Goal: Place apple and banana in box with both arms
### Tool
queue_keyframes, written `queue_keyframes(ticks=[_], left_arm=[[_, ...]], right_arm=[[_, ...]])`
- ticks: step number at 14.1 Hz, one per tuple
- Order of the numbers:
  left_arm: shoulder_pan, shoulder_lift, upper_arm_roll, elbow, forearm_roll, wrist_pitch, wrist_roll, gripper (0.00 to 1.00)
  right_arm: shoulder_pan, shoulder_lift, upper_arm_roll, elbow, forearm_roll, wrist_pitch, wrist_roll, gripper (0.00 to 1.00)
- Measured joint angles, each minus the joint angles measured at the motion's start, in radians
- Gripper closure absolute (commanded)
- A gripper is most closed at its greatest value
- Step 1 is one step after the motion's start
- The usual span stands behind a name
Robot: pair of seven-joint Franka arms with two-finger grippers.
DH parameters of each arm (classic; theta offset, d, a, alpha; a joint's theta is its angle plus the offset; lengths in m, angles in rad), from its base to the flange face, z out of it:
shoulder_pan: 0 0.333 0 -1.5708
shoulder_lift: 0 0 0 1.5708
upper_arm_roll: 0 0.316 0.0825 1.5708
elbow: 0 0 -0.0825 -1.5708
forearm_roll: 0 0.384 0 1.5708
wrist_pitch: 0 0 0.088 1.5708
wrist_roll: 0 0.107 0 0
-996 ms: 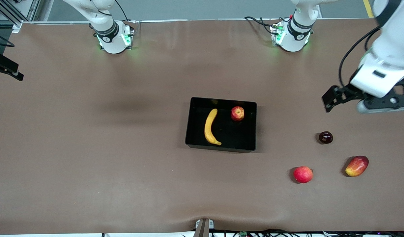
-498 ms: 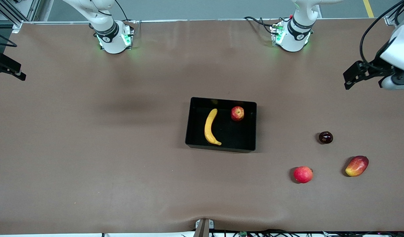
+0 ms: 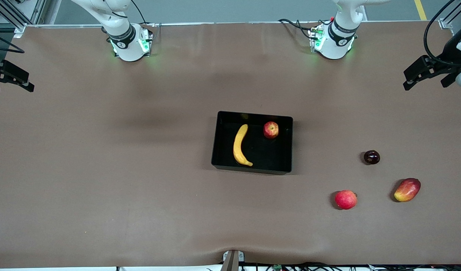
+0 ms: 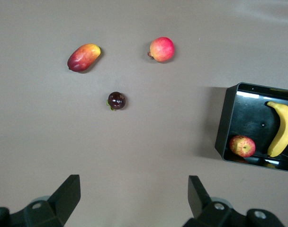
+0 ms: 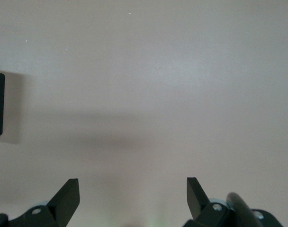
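Front view: apple (image 3: 270, 130) and banana (image 3: 240, 145) inside box (image 3: 289, 143)

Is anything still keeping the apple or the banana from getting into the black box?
Nothing visible does: the apple and banana already lie inside the box. The open left gripper and open right gripper hang at the table's ends, empty.

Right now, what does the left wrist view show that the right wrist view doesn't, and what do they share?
Only the left wrist view shows fruit: the mango, the pinkish-red fruit and the dark round fruit on the table, plus the apple and banana in the box. Only the right wrist view shows the right hand, open. Both show brown tabletop and part of the box.
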Motion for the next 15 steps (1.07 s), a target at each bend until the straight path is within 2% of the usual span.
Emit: queue_keyframes(ticks=[11, 13, 15], left_arm=[[0.002, 0.007, -0.004, -0.008, 0.0, 0.0, 0.027, 0.0], [0.002, 0.009, -0.004, -0.009, 0.0, -0.003, 0.027, 0.0], [0.002, 0.009, -0.004, -0.01, 0.0, -0.011, 0.027, 0.0]], right_arm=[[0.013, 0.0, -0.001, 0.0, 0.001, -0.001, 0.0, 0.0], [0.045, 0.0, -0.02, 0.0, 0.001, -0.001, 0.001, 0.0], [0.093, 0.0, -0.07, 0.0, 0.001, -0.001, 0.001, 0.0]])
